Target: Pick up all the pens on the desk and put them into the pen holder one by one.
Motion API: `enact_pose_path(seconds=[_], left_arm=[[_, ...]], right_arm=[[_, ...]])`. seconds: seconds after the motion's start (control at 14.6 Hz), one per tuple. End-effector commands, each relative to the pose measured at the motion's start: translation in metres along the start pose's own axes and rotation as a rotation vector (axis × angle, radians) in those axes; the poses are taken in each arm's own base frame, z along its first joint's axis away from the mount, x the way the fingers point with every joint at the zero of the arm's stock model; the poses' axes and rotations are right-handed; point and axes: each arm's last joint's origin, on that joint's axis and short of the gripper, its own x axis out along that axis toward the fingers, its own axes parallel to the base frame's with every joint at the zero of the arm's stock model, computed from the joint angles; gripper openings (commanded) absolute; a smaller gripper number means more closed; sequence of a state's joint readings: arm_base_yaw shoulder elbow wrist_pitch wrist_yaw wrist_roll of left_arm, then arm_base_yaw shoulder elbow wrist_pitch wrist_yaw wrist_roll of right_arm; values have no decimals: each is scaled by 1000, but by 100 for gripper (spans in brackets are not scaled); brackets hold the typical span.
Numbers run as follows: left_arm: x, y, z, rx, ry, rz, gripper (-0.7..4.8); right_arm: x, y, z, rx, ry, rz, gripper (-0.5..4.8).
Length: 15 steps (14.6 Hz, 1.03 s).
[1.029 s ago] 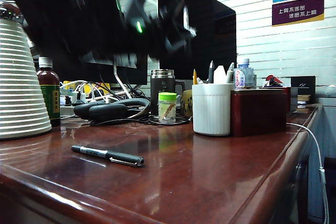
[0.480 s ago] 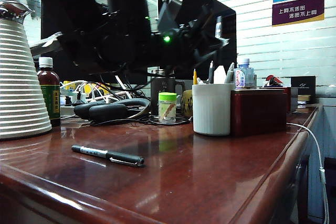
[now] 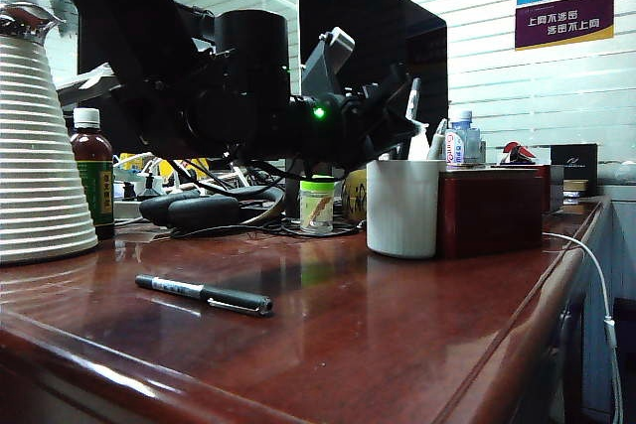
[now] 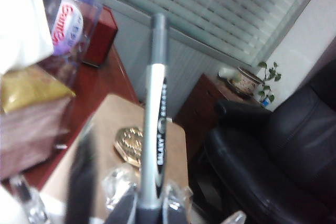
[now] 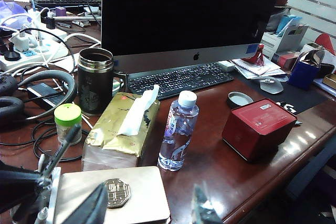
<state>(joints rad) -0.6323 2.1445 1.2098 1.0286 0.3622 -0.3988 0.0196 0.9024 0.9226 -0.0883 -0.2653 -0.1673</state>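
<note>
Left wrist view — left fingers (image 4: 152, 211) clamp pen (image 4: 156, 119).

Pens: one on desk (image 3: 205, 294), one in left tool (image 4: 156, 129), others in the one pen holder (image 3: 402, 208).

Left arm (image 3: 149, 57): matte black links, ending in a bulky cylindrical black wrist housing (image 3: 253, 67) seen above the pen holder (image 3: 402, 208) and to its left in the exterior view. A small green indicator light (image 3: 319, 112) glows on the housing's face, and a grey, box-shaped camera module (image 3: 330, 52) sits tilted on top. Thin black cables hang beneath the housing. Left gripper (image 4: 152, 208): dark body with clear, glassy plastic fingertips (image 4: 118, 182). Right gripper (image 5: 149, 205): two dark, tapering fingers (image 5: 92, 208), blurred at the right wrist view's near edge.
</note>
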Motion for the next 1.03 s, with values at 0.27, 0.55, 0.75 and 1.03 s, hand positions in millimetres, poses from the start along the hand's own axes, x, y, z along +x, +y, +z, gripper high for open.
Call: enact_pose_path(seconds=[0.27, 0.55, 0.75, 1.03], left_arm=[[0, -3, 8, 31, -59, -22, 257], [0, -4, 10, 94, -78, -31, 288], [0, -5, 10, 177, -72, -46, 288], [0, -5, 9, 248, -69, -54, 287]], right_arm=[[-1, 0, 1, -4, -12, 4, 211], [-1, 0, 1, -4, -13, 12, 211], [-1, 1, 1, -4, -14, 26, 211], [-1, 1, 1, -4, -14, 26, 211]])
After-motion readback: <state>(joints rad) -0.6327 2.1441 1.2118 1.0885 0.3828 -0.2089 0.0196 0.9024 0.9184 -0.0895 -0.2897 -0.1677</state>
